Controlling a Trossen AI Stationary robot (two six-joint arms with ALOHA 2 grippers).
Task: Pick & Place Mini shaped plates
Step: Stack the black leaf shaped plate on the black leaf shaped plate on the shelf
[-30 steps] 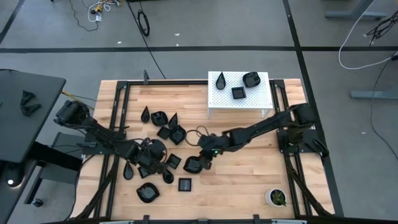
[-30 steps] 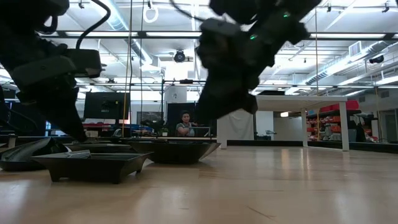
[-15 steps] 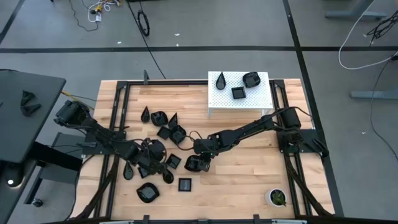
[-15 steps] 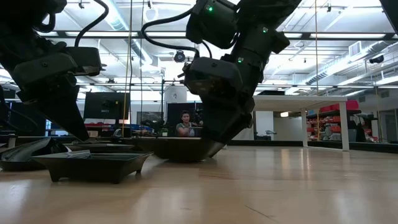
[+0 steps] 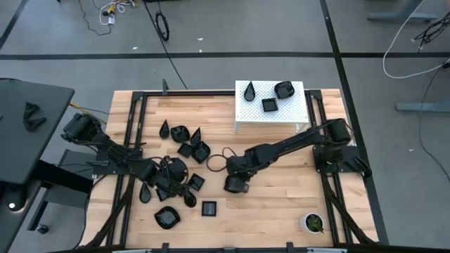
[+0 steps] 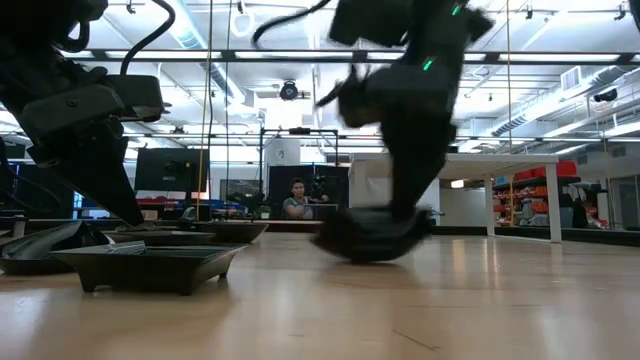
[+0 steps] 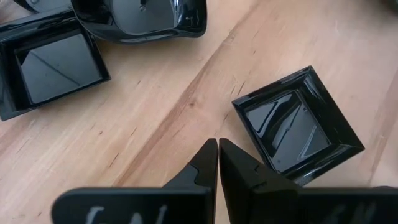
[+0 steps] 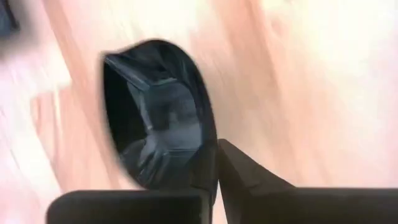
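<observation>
On my left, my left gripper (image 5: 171, 184) hangs closed and empty over the scatter of small glossy black dishes (image 5: 184, 150) on the wooden table (image 5: 281, 211), about a dozen of them unsorted. At centre my right gripper (image 5: 234, 180) pinches the rim of a rounded black dish (image 5: 235, 185) (barely off the wood). Further right, the white perforated stand (image 5: 249, 108) holds only three dishes, so most remains.

Glossy black plates (image 5: 184, 149) lie on a pale wooden table (image 5: 281, 197); a white dotted stand (image 5: 295, 109) holds three more.
</observation>
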